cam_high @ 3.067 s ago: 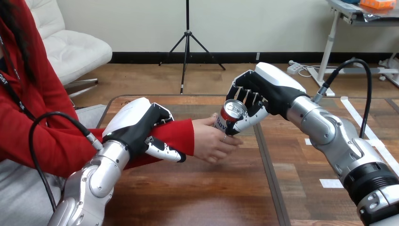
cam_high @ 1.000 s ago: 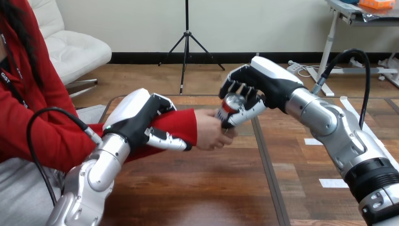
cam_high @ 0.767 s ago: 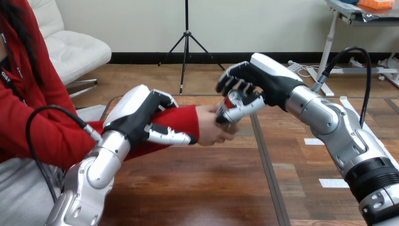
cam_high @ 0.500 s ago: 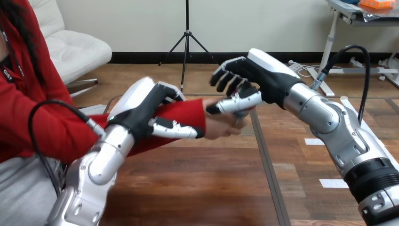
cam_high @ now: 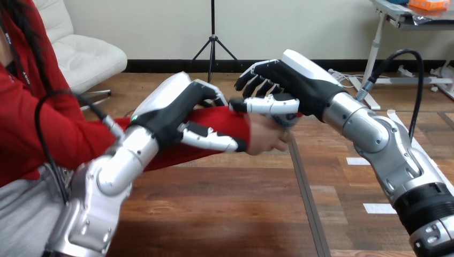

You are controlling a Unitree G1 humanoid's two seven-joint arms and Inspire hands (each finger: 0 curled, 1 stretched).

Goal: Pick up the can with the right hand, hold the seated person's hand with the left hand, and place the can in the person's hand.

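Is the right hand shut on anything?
No, the right hand has its fingers bent and half open, above the person's hand.

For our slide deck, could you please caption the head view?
Left hand grips the person's forearm while the half-open right hand is above the person's hand.
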